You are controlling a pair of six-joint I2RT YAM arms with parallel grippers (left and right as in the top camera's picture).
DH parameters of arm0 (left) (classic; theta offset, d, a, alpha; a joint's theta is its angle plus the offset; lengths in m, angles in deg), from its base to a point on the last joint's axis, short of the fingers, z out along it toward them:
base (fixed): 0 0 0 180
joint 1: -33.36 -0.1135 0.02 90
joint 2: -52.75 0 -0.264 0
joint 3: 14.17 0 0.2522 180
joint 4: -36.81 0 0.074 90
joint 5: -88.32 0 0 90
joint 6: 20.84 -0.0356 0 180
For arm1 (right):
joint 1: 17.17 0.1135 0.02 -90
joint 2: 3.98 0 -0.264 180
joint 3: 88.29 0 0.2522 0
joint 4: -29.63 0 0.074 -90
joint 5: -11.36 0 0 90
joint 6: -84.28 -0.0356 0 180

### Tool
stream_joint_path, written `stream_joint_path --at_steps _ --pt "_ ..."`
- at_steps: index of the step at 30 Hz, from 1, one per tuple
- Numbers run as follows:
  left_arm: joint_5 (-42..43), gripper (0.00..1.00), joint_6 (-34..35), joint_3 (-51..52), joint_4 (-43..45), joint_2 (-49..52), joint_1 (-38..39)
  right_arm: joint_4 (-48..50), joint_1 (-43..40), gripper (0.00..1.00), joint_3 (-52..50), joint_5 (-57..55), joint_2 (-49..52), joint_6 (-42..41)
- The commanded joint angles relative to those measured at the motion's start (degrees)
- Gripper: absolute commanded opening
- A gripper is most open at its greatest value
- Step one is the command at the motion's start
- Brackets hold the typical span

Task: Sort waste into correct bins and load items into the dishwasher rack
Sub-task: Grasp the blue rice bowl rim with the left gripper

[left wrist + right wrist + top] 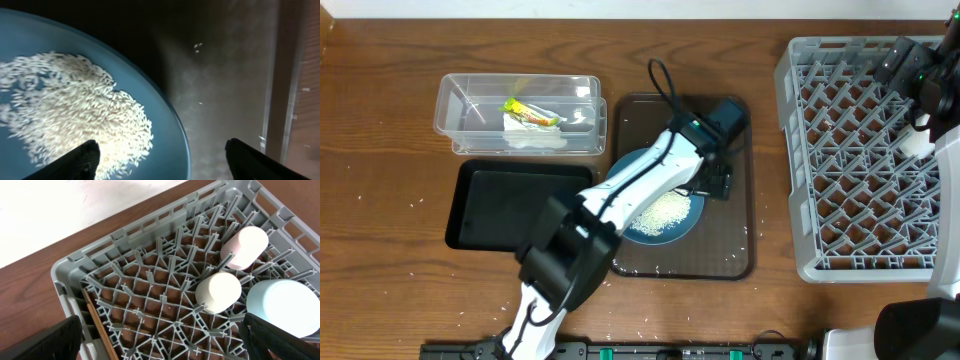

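Note:
The dark-blue dish (665,232) sits on a brown serving tray and holds a heap of white rice (662,212). My left gripper (716,182) is open at the dish's right rim. In the left wrist view the dish (165,125) and rice (75,110) lie between and ahead of the open fingers (172,165). The clear tub (455,105) holds the yellow-green wrapper (528,112) and white paper (535,138). The black tray (510,205) lies below it. My right gripper (160,345) is open and empty above the grey rack (70,270), which holds a pink cup (245,245), a white cup (218,292), a light-blue bowl (285,305) and a chopstick (100,330).
The brown serving tray (735,250) lies between the black tray and the rack (790,150). Loose rice grains are scattered on the tray and the wooden table. The right arm (930,100) covers the rack's far right corner in the overhead view.

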Motion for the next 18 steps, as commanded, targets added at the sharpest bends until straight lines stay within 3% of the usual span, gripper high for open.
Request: stream_joint_path --at_steps 1,13,18 --pt "-1.2 0.79 1.8 0.0 0.1 1.2 -0.1 -0.1 0.2 0.99 1.4 -0.8 0.0 0.5" --pt "-5.4 0.62 7.3 0.2 0.9 3.2 1.1 -0.1 0.2 0.99 1.4 -0.8 0.0 0.5" --pt "-9.8 0.61 9.5 0.4 1.1 3.2 2.6 -0.1 0.2 0.99 1.4 -0.8 0.0 0.5"
